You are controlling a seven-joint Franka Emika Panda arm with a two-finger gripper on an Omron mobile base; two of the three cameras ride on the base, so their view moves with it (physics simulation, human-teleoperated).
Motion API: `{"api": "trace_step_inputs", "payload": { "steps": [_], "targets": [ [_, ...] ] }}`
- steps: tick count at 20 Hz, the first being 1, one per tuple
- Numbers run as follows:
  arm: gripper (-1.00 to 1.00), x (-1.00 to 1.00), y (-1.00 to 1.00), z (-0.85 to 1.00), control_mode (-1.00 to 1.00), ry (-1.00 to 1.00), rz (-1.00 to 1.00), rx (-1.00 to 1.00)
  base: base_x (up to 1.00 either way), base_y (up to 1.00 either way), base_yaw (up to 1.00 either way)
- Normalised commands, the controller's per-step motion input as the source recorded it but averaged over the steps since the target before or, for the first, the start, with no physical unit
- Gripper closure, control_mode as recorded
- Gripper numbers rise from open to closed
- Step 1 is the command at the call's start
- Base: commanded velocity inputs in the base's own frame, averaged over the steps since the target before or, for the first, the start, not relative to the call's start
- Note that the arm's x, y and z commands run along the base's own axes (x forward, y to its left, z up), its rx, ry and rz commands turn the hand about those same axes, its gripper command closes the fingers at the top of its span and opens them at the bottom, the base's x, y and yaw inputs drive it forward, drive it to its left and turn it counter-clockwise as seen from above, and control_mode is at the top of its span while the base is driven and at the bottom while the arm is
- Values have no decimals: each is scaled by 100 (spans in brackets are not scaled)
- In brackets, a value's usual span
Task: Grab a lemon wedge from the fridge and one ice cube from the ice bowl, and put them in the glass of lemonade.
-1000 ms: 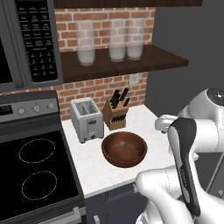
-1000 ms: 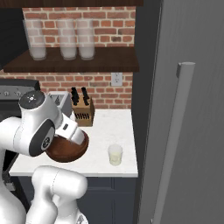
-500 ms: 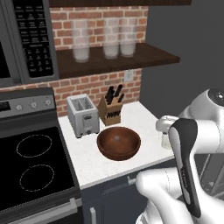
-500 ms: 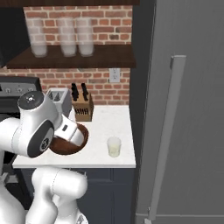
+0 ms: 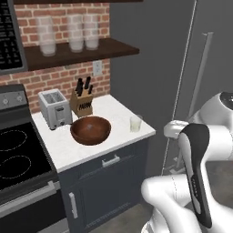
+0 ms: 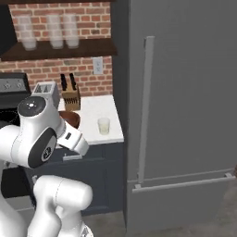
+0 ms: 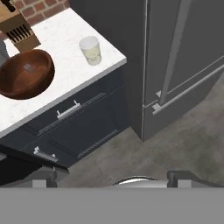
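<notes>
The fridge (image 6: 185,92) stands shut to the right of the counter, its long bar handle (image 6: 147,106) upright; it also shows as the fridge (image 5: 159,59) (image 7: 192,39). The lemon wedge is hidden. The ice bowl (image 7: 26,74) sits on the white counter with a pale ice cube (image 7: 28,67) in it; the bowl (image 5: 90,130) is left of the glass of lemonade (image 5: 135,123) (image 6: 104,126) (image 7: 90,50). My gripper (image 7: 113,179) hangs open and empty above the floor in front of the cabinets, well short of the counter and the fridge.
A toaster (image 5: 54,108) and a knife block (image 5: 82,102) stand at the back of the counter (image 5: 118,113). Frosted jars (image 5: 75,32) line the shelf above. The stove (image 5: 18,154) is at the left. Dark drawers (image 7: 74,118) run below the counter.
The whole picture has slid left: the base has driven right, bringing the fridge and its handle into view. The arm keeps its pose and the gripper stays open.
</notes>
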Motion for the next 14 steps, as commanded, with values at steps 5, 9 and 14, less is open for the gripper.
{"api": "trace_step_inputs", "payload": {
  "steps": [5, 9, 14],
  "targets": [
    [-100, 0, 0, 0, 100, 0, 0, 0, -2, -2, -15],
    [-100, 0, 0, 0, 100, 0, 0, 0, -18, -16, -8],
    [-100, 0, 0, 0, 100, 0, 0, 0, -1, -31, -11]
  ]
}}
